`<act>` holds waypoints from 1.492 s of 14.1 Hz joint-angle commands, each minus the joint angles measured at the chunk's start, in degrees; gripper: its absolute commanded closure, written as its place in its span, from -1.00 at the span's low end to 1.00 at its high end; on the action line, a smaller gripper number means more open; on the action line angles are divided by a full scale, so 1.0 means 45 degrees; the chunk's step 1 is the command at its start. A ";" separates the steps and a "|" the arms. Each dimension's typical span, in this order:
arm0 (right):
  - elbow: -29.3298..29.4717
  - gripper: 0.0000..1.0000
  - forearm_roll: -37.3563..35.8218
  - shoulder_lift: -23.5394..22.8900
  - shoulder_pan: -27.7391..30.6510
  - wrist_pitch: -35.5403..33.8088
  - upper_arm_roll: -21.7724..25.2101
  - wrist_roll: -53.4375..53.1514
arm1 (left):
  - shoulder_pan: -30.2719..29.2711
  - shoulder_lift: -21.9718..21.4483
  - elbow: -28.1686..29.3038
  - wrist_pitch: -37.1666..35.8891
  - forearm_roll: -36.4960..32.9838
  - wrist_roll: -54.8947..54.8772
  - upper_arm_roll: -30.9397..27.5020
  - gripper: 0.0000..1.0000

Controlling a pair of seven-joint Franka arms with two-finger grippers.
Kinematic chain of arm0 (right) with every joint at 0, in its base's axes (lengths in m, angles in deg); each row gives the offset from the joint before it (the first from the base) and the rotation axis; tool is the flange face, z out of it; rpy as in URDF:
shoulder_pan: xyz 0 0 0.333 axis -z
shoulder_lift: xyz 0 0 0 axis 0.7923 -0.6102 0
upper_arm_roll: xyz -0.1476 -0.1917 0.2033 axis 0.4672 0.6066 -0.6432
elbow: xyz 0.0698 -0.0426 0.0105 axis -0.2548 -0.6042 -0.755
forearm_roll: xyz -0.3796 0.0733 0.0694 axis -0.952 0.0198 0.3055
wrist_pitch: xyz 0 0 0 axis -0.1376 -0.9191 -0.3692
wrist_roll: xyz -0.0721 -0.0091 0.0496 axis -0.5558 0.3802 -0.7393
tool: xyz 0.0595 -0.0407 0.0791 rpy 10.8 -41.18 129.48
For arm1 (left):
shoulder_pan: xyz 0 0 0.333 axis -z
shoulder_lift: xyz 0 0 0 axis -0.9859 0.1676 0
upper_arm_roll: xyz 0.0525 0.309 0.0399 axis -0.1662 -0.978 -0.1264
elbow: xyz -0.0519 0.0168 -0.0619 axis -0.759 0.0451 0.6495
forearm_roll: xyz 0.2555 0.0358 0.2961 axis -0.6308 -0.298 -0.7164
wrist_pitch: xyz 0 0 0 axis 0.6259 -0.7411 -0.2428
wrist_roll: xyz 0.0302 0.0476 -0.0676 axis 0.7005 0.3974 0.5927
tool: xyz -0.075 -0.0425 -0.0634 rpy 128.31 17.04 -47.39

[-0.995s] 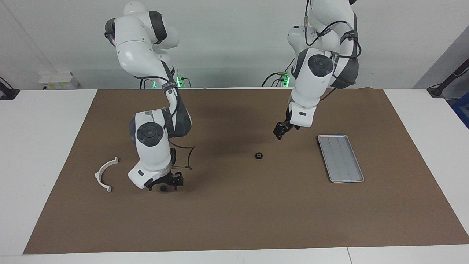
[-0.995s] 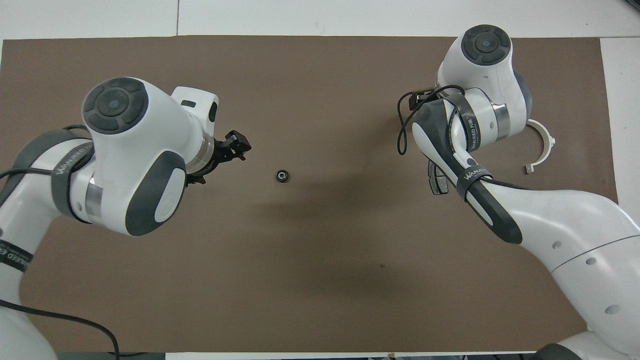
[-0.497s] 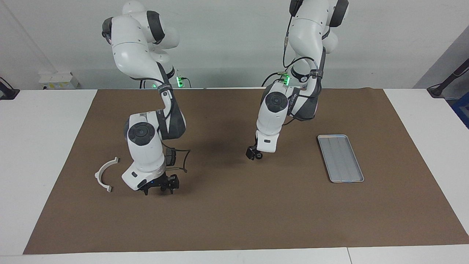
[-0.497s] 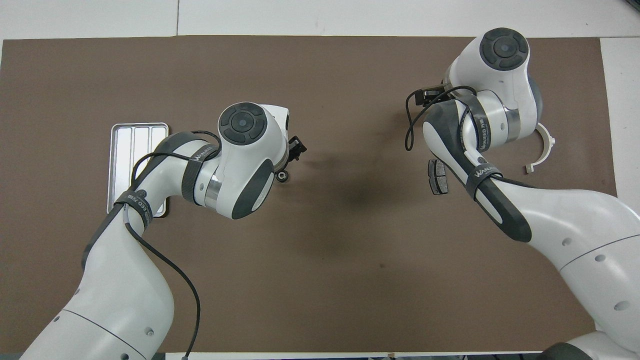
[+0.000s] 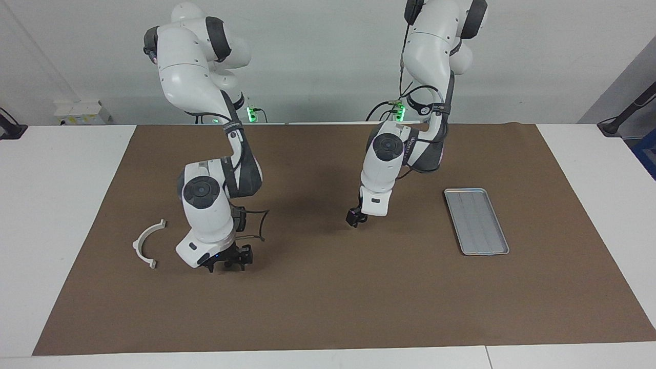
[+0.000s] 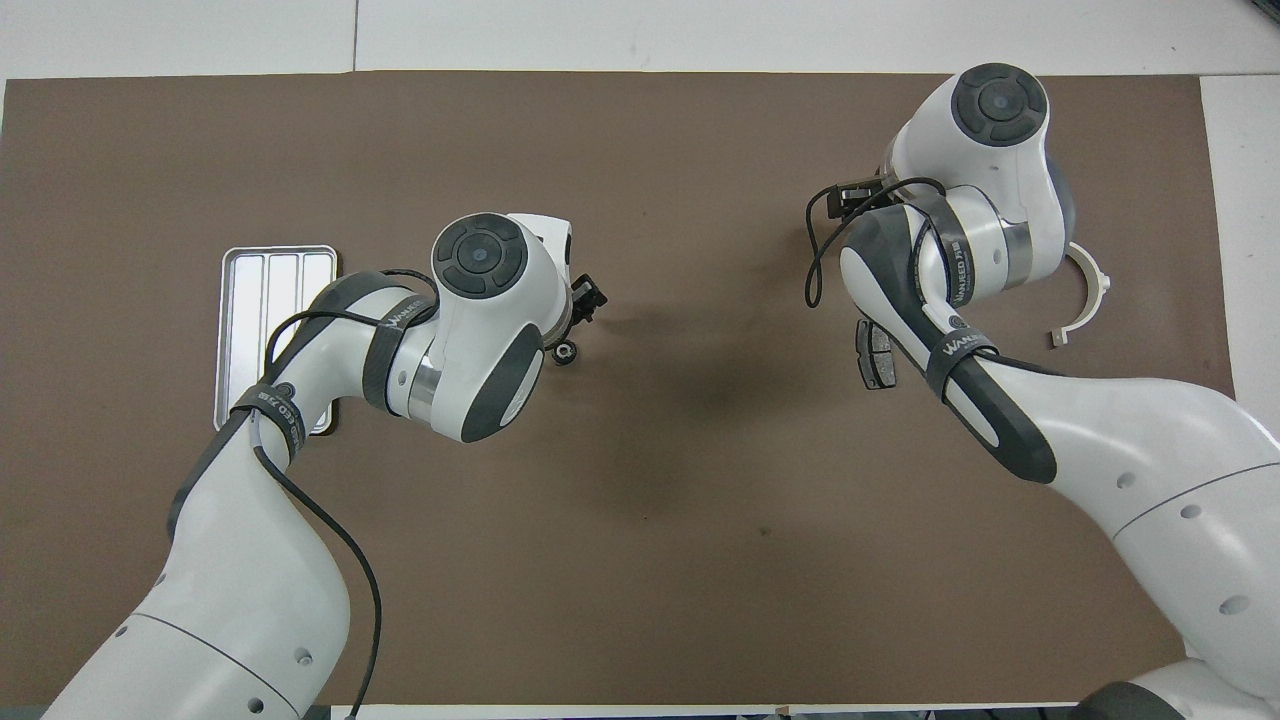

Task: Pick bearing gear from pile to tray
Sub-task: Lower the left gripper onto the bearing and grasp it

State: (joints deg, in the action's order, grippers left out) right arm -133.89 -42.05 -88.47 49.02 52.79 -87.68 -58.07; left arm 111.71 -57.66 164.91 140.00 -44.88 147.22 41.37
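Note:
The bearing gear (image 6: pixel 565 352), a small black ring, lies on the brown mat in the middle of the table. My left gripper (image 5: pixel 355 218) hangs open low beside it, holding nothing; in the facing view the hand hides the gear. The pile at the right arm's end shows a white half-ring bracket (image 5: pixel 146 243) and a dark grey plate (image 6: pixel 875 355). My right gripper (image 5: pixel 230 260) is open, down at the mat beside the bracket; the overhead view hides it under its own wrist. The silver tray (image 5: pixel 476 220) lies at the left arm's end, with nothing in it.
The brown mat (image 5: pixel 328 307) covers most of the white table. The right arm's forearm passes over the dark plate. The left arm's elbow overlaps one edge of the tray (image 6: pixel 270 290) in the overhead view.
The left arm swung away from the tray and dropped its gripper to the bearing gear. The right gripper shifted slightly at the pile and stayed low.

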 commanded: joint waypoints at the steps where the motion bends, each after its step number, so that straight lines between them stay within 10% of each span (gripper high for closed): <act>1: -0.0213 -0.80 0.0259 -0.0038 0.0165 0.0243 -0.0120 0.0076 | 0.0220 -0.0164 0.0356 0.0377 -0.0178 0.0152 -0.0163 -0.96; 9: -0.0370 -0.80 0.0298 -0.0116 0.0243 -0.0518 -0.0140 -0.0041 | 0.0337 -0.0144 0.0376 0.0397 -0.0178 0.0425 -0.0163 -0.56; 14: -0.0292 -0.76 0.0648 -0.0116 0.0204 -0.0830 -0.0121 -0.0022 | 0.0396 -0.0144 0.0473 0.0436 -0.0178 0.0425 -0.0163 -0.02; 19: -0.0233 -0.42 0.0708 -0.0097 0.0223 -0.0949 -0.0120 0.0036 | 0.0415 -0.0183 0.0493 0.0164 -0.0178 0.0425 -0.0202 0.94; 21: -0.0233 -0.34 0.0708 -0.0096 0.0243 -0.0949 -0.0120 0.0056 | 0.0377 -0.0184 0.0008 -0.1002 -0.0197 0.0425 -0.0241 1.00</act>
State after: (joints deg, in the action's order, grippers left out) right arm -134.76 -39.44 -88.92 49.26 49.56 -87.74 -58.23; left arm 112.52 -57.75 165.52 139.70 -44.88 147.95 41.33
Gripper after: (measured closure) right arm 0.300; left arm 0.656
